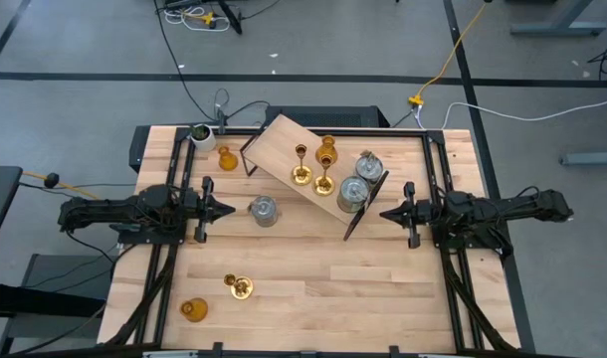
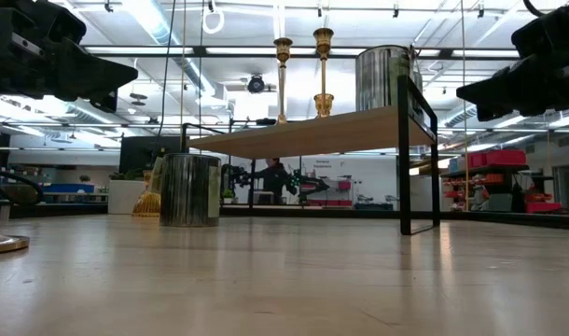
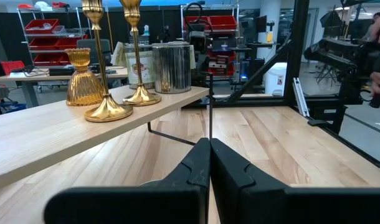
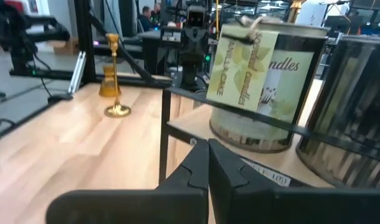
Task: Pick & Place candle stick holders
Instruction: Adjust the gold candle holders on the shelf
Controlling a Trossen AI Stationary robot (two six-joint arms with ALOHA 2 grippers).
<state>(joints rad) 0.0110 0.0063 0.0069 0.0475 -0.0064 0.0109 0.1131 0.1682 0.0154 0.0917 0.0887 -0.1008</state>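
Currently the tabletop (image 1: 313, 288) carries a raised wooden shelf (image 1: 284, 147) on a black frame, set askew near the far edge, with five holders on it: two brass sticks (image 1: 302, 175), one amber glass holder (image 1: 327, 152), and two silver cylinders (image 1: 353, 193) at its right end. Four remain off it: a silver cylinder (image 1: 265, 210) on the tabletop just in front of the shelf, an amber one (image 1: 227, 158) toward the far left corner beside the small white plant pot (image 1: 201, 134), and a brass stick (image 1: 240, 287) standing with an amber one (image 1: 193, 309) near the front left corner. My left gripper (image 1: 227, 210) hangs at the left side, fingers pressed together, holding nothing; my right gripper (image 1: 385, 211) hangs at the shelf's right end, likewise pressed together and empty. Judgement: the loose silver cylinder is nearest my left gripper, so take it next. Spread the fingers before descending, straddle the body squarely, lift clear of the shelf edge, and set it down away from the brass sticks, which look easy to topple.
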